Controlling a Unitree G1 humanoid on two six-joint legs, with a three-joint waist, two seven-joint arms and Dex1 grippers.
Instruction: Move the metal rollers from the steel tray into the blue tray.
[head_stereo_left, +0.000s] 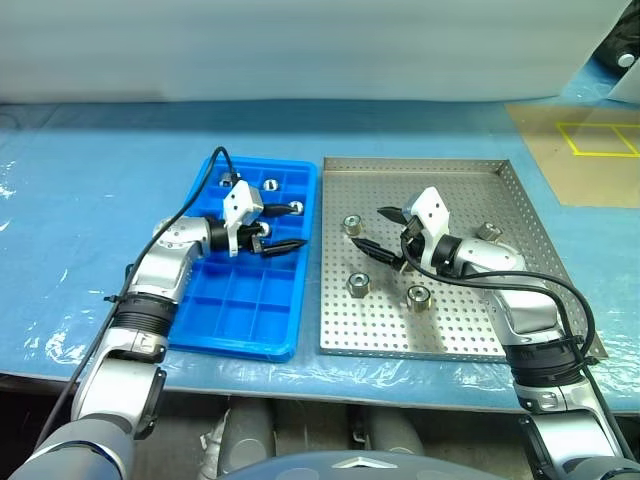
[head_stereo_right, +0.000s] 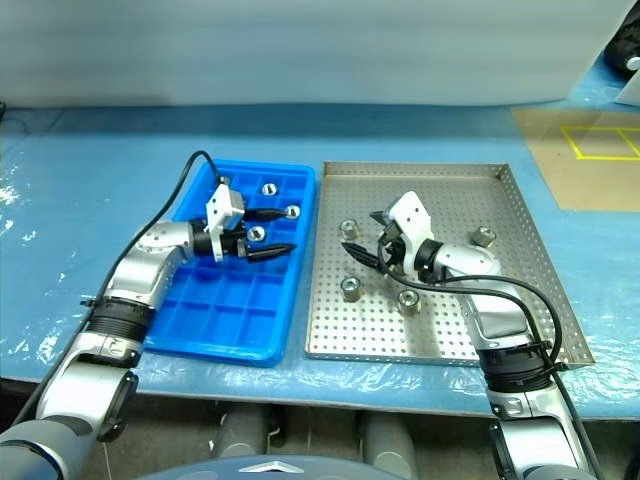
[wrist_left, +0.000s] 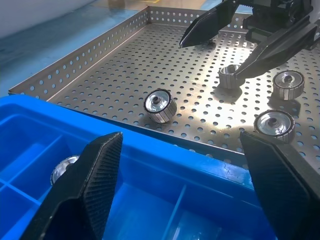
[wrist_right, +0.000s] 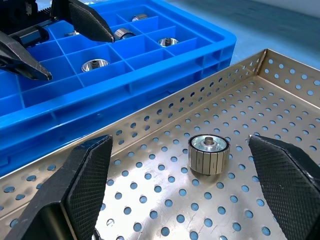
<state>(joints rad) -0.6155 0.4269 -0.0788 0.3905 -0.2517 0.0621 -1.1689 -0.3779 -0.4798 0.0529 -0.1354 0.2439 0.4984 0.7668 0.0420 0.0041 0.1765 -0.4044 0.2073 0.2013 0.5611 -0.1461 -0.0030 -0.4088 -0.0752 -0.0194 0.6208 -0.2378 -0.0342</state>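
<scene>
Hiding part of the blue tray (head_stereo_left: 230, 320), the left gripper (head_stereo_left: 284, 227) hangs over its compartments with both black fingers spread wide and nothing between them. One roller (head_stereo_left: 259, 229) sits in a compartment just beneath that gripper, partly covered by the wrist; in the left wrist view it is out of sight. Three more rollers lie in the cells beyond the fingers: one (head_stereo_left: 295, 208) by the upper fingertip, one (head_stereo_left: 269, 185) farther on, and one (head_stereo_left: 228, 181) half masked by the black cable.

Over the steel tray (head_stereo_left: 470, 330) the right gripper (head_stereo_left: 378, 230) is also spread wide and empty, pointing toward the blue tray. A roller (wrist_right: 208, 154) stands upright on the perforated floor straight ahead between its fingers, not touched (the same roller (head_stereo_left: 352, 225) seen from the head). Two further rollers (head_stereo_left: 359, 284) and (head_stereo_left: 419, 296) lie just beside that gripper's wrist, and a fourth (head_stereo_left: 489, 232) sits behind the forearm, partly cut off by it.

Both trays rest side by side, nearly touching, on a bench covered with crinkled blue sheeting (head_stereo_left: 60, 230). A brown board with yellow tape lines (head_stereo_left: 585, 150) lies at the far right, running out of view.
</scene>
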